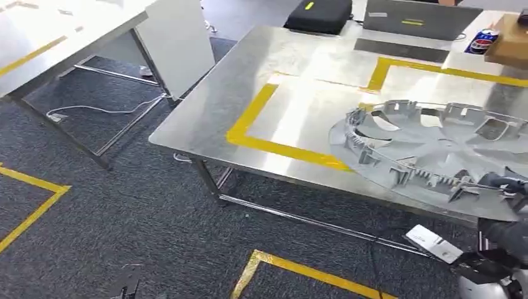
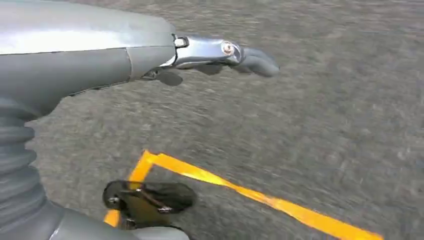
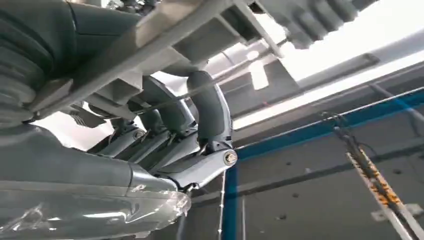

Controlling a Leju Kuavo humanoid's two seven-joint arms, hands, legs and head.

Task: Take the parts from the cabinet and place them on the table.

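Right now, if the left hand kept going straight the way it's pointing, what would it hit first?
Probably just the grey carpet. The left hand holds nothing and points out over bare floor, with the yellow tape line off to one side. Depth is unclear.

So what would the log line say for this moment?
part: round grey part above steel table | right hand: grips part's near rim | left hand: holds nothing, above floor

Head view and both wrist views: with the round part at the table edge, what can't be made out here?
- Round grey part: the head view's right edge cuts it off.
- Right hand: mostly outside the head view; in its wrist view its fingers curl around the part's rim.
- Left hand: over blurred carpet; the fingers besides the thumb are hidden, so whether it is open or closed is unclear.
- Blue can on the table: label too small to read.
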